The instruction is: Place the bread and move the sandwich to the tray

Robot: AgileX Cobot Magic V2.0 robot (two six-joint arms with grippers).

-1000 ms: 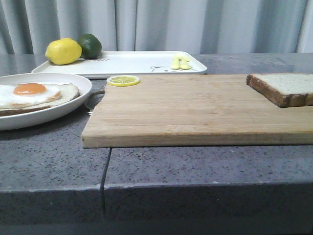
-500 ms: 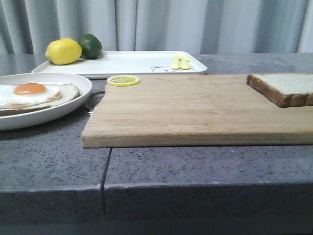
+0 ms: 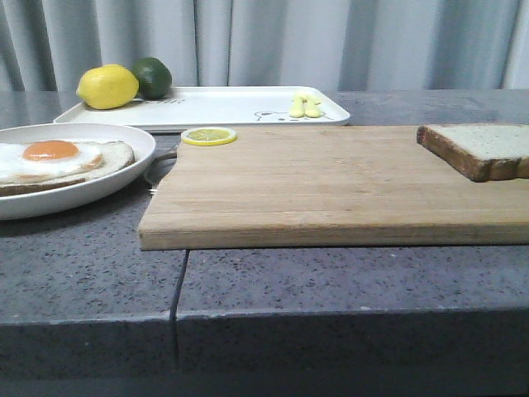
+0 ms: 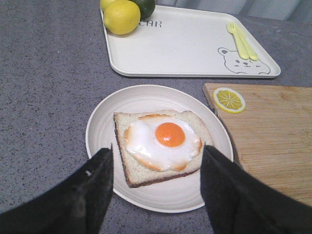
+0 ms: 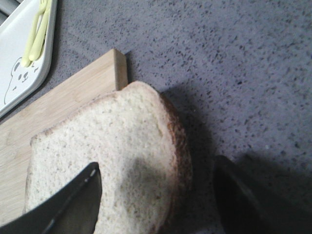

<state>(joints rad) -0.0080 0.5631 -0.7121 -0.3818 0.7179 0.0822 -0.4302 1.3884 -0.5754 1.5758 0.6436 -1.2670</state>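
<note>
The sandwich, an open slice with a fried egg and orange yolk, lies on its round white plate at the left; it also shows in the left wrist view. The bread lies on the right end of the wooden cutting board. The white tray stands at the back. My left gripper is open above the plate's near side, empty. My right gripper is open low over the bread, one finger over the slice, the other beyond its crust. Neither gripper shows in the front view.
A lemon and a lime sit on the tray's left end, a small yellow fork and spoon on its right end. A lemon slice lies on the board's back left corner. The grey stone counter has a front edge.
</note>
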